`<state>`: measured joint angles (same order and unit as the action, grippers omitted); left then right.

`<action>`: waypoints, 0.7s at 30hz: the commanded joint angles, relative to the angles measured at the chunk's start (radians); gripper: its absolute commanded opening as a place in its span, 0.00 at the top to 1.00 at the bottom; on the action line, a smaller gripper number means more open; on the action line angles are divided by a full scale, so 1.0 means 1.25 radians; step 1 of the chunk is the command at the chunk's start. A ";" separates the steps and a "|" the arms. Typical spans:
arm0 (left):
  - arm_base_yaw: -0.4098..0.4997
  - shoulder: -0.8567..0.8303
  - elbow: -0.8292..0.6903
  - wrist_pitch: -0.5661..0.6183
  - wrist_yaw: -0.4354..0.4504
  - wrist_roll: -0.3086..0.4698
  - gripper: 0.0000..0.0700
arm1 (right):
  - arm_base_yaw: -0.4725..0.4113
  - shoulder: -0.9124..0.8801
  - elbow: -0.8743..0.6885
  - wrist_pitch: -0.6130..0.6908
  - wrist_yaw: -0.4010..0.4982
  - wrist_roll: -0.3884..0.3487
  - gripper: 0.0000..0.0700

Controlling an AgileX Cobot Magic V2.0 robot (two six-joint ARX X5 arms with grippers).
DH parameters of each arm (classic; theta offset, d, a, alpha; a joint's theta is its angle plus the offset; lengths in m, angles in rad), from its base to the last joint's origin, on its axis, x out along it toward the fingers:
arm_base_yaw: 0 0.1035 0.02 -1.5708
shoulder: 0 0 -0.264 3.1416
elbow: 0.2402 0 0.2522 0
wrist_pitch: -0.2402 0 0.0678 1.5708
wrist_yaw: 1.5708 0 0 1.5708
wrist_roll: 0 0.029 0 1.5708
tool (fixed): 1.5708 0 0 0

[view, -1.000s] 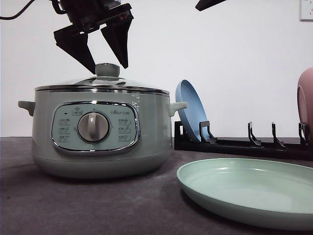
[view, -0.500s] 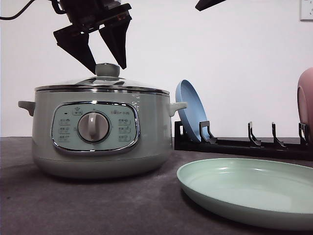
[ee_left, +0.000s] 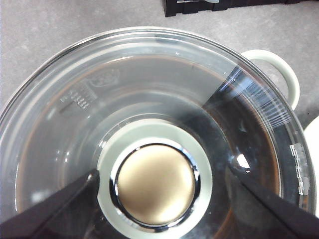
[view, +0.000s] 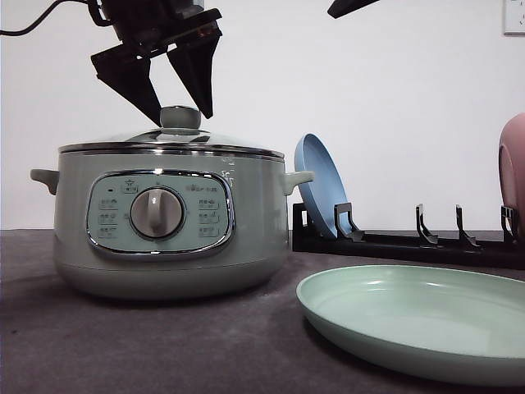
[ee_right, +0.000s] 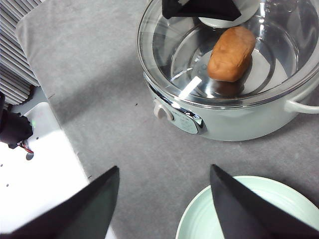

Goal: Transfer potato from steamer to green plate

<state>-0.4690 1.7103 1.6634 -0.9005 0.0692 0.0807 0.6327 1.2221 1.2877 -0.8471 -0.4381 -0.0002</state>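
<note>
Both pincers gape empty over grey felt, the left pincer (view: 182, 116) straddling the steamer (view: 168, 222) lid's knob (view: 180, 117).

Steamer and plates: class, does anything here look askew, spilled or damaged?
Nothing stands out. The glass lid sits level on the steamer, the potato lies intact inside, and the green plate rests flat and bare.

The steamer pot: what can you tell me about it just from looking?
The steamer is a round, pale sage-green pot standing upright on the grey table. Its front has a chrome-rimmed panel with a central dial, and it has side handles. The glass lid with its knob is still on. The potato lies inside.
</note>
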 commanded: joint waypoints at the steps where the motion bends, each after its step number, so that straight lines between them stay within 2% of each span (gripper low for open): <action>1: -0.006 0.019 0.022 0.003 -0.002 0.004 0.39 | 0.004 0.009 0.012 0.007 0.001 -0.009 0.49; 18: -0.007 0.035 0.022 0.007 -0.002 0.004 0.39 | 0.004 0.009 0.012 0.005 0.001 -0.009 0.49; 21: -0.007 0.035 0.022 0.005 -0.002 0.004 0.45 | 0.004 0.009 0.012 0.005 0.001 -0.009 0.49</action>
<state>-0.4698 1.7325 1.6642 -0.8935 0.0670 0.0814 0.6327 1.2221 1.2877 -0.8474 -0.4381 -0.0002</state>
